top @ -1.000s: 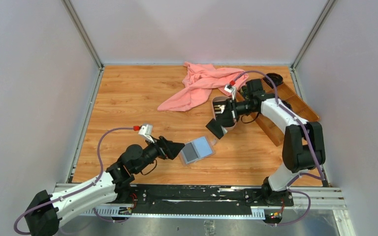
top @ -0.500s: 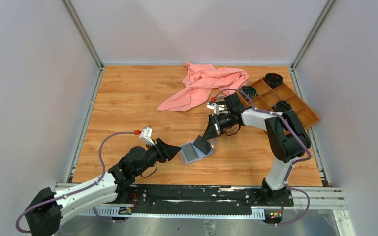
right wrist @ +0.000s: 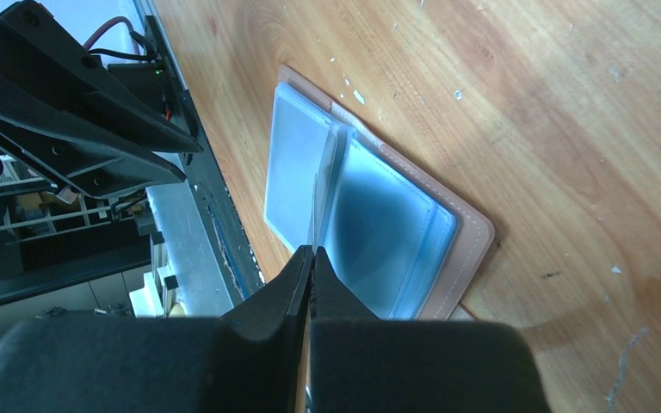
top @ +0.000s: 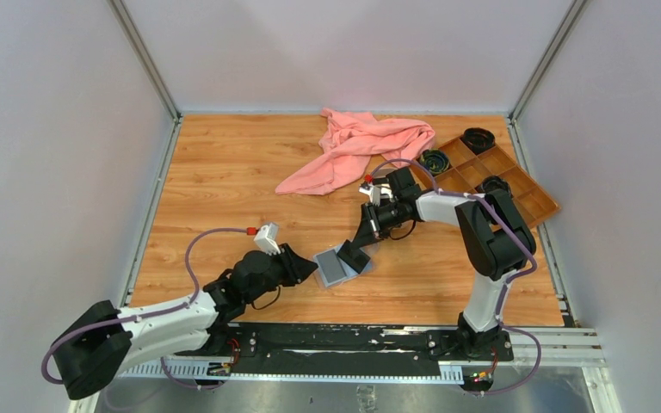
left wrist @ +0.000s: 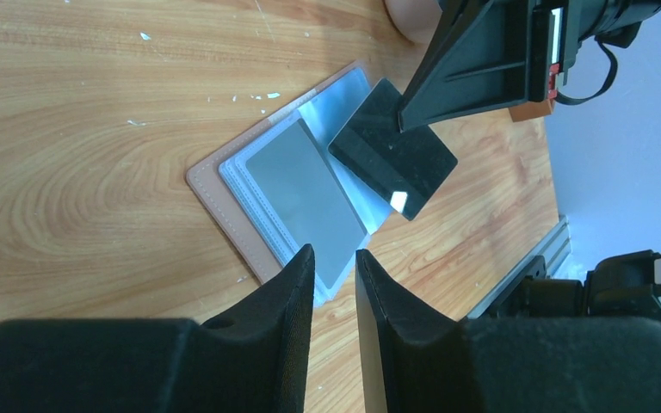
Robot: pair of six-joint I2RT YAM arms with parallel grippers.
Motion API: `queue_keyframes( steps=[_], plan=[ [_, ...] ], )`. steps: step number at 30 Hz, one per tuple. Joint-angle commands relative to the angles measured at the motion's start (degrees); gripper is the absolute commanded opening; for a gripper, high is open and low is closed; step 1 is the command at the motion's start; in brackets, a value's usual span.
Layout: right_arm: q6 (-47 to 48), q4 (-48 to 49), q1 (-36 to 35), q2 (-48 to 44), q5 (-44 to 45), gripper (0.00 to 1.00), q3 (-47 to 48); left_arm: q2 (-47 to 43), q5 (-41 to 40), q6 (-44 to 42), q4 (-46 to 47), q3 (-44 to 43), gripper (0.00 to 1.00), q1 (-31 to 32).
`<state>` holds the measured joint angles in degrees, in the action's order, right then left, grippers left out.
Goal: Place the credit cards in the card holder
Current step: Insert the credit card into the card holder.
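left wrist: card holder lies open on the table. left gripper stands narrow at a sleeve edge, grip unclear. right gripper clamps a black credit card over the holder.

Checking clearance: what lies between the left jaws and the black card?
The open card holder lies before the black card, shown in the left wrist view.
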<state>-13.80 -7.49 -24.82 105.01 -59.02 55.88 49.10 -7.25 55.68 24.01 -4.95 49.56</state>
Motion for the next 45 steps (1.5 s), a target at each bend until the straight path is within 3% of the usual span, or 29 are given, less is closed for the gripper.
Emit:
queue_keyframes(
  steps=[1, 25, 45],
  plan=[
    [-0.3, 0.0, -0.88, 1.26, 1.73, 0.0, 1.19, 3.67, 0.7, -1.36, 3.6, -2.22, 0.27, -0.38],
    [-0.56, 0.46, -2.42, 4.45, 2.23, 0.0, 1.94, 20.53, -0.35, 4.38, 5.5, -4.18, 0.33, -0.35],
    [-11.55, 18.91, -2.54, 1.51, 5.94, 0.0, -7.41, 23.83, 1.53, 5.57, 5.59, -4.83, 0.29, -0.34]
  ],
)
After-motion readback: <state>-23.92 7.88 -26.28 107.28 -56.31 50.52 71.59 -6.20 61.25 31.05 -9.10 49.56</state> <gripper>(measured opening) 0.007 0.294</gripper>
